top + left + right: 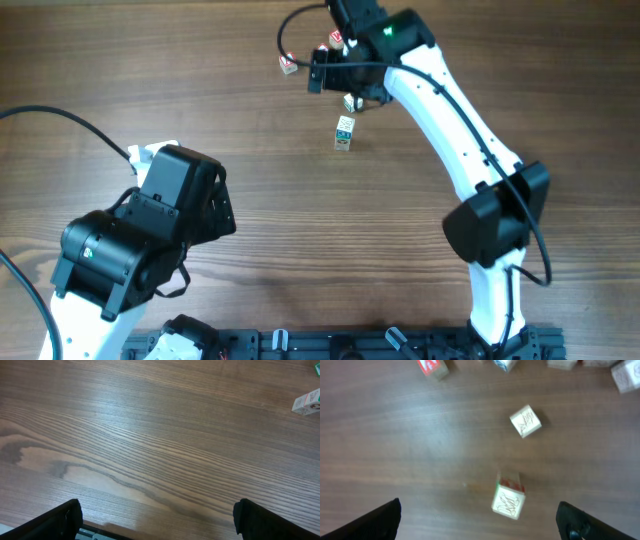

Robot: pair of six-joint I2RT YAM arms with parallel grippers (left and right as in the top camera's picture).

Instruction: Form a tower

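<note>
The tower (344,133) is a short one-cube-wide stack of pale letter cubes with blue and green marks, standing at the table's far middle. From above, in the right wrist view, the tower (508,497) shows a letter on its top face and red on the cube beneath. My right gripper (478,515) hovers open above the table, the tower slightly ahead and right of centre between its fingers. In the overhead view the right gripper (345,80) sits just beyond the tower. My left gripper (157,517) is open over bare wood, far from the cubes.
Loose letter cubes lie beyond the tower: one (525,421) close by, a red-marked one (431,367), a blue-marked one (505,364) and others along the far edge. A pale cube piece (307,402) shows at the left wrist view's right edge. The left arm (170,200) fills the near left.
</note>
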